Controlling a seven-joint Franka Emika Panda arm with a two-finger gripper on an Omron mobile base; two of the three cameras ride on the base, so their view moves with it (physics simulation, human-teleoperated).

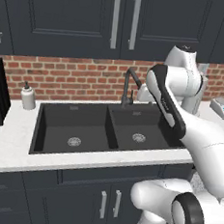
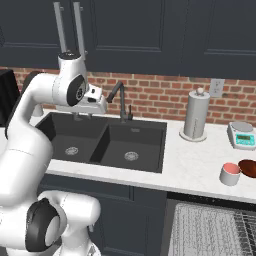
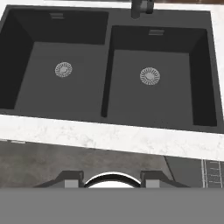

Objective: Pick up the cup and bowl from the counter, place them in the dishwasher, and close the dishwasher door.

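Pale wire rack of the dishwasher [image 2: 210, 230] sits pulled out below the worktop's [image 2: 195, 160] front edge. In front of the black sink [image 2: 107, 142], my gripper [image 3: 112, 178] hangs released, holding nothing. Cup [image 2: 230, 174] and bowl [image 2: 248, 167] touch, well off to my right, near the front edge.

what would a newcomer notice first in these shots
First, the black double sink set in the white counter, with the robot's white arm and its claw raised over the counter's front edge. To the right, the white cup stands beside the reddish-brown bowl, above the dishwasher's pulled-out wire rack.
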